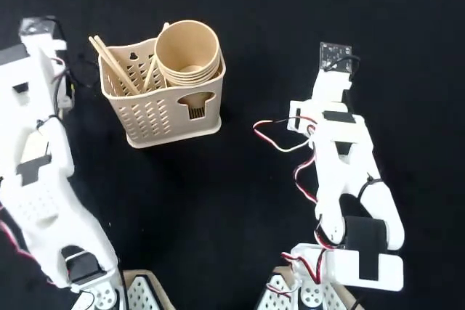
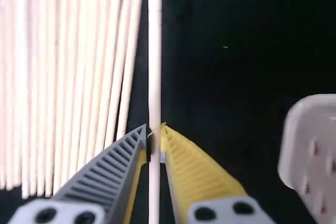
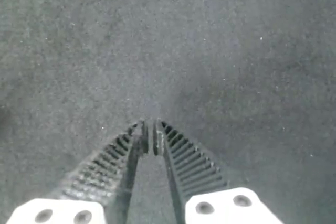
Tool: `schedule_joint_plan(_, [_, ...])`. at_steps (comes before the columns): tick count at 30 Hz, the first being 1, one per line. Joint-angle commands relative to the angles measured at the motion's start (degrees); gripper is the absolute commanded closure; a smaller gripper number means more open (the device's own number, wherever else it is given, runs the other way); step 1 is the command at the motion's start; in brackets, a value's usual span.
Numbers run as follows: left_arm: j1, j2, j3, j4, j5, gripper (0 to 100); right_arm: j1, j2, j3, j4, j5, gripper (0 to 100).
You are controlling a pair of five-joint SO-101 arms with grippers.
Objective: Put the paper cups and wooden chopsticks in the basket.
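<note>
High view shows the beige perforated basket [image 1: 156, 117] toward the far left of the black worktop [image 1: 218, 201]. A nested stack of paper cups [image 1: 187, 49] sits in the side nearer the right arm [image 1: 341, 150], and several wooden chopsticks [image 1: 116, 67] lean in the side nearer the left arm [image 1: 36, 157]. Bare worktop runs from the basket's front wall to the near edge, between the two arms. Left wrist view has the left tool [image 2: 154, 129] pinched shut on a single chopstick [image 2: 154, 51], parallel to a row of loose chopsticks [image 2: 63, 77] just beside it. What looks like the basket's rounded corner sits well apart. The right tool [image 3: 149, 129] is closed on nothing, over bare worktop.
</note>
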Motion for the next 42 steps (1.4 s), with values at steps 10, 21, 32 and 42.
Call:
schedule_joint_plan(10, [-1.36, -59.69, 42.07, -22.95, 9.41, 97, -3.87, -1.71, 0.57, -1.05, 2.73, 95.6])
schedule_joint_plan(21, [2.15, -99.96, 71.52, -59.69, 28.4, 97, -4.66, 1.36, 2.24, -8.35, 5.1, 98.7])
schedule_joint_plan(32, [22.9, -104.53, 75.47, -73.23, 21.36, 97, -4.84, 2.77, 2.15, -9.85, 9.05, 98.7])
schedule_joint_plan(42, [22.73, -94.86, 78.46, -75.16, 21.45, 97, -4.84, 2.77, 2.15, -9.85, 9.05, 98.7])
